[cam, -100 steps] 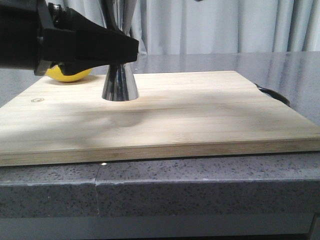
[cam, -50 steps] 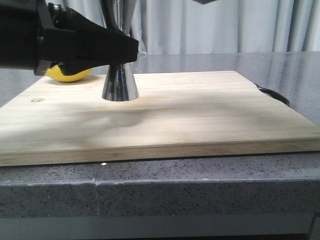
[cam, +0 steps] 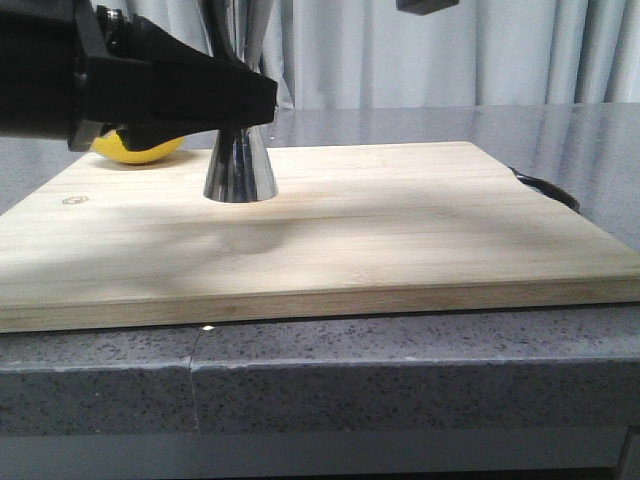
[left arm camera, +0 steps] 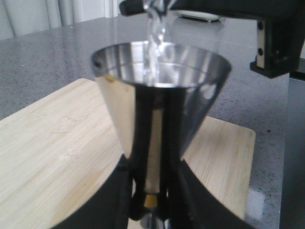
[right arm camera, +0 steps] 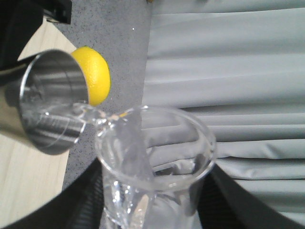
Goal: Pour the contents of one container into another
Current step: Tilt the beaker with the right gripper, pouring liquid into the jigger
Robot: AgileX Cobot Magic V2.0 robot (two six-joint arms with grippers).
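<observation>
Overhead on the right, a dark bit of the right arm has crept further into the top of the front view than it was a second ago; nothing else has shifted.

Farthest left, the black left gripper is pinched around the gold-banded waist of the tall shiny steel hourglass jigger, whose flared foot hangs above the pale wooden cutting board (a round yellow lemon peeks out behind the arm).

From the left wrist, a thin clear stream falls into the jigger's mirror-smooth upper cone, where liquid already glints. So the pour looks under way, not finished; how full the cone is I can't judge.

To the right, the small clear glass beaker is tipped, spout just above the steel rim, water sliding out. The right gripper's black fingers flank the glass and seem clamped on it.
</observation>
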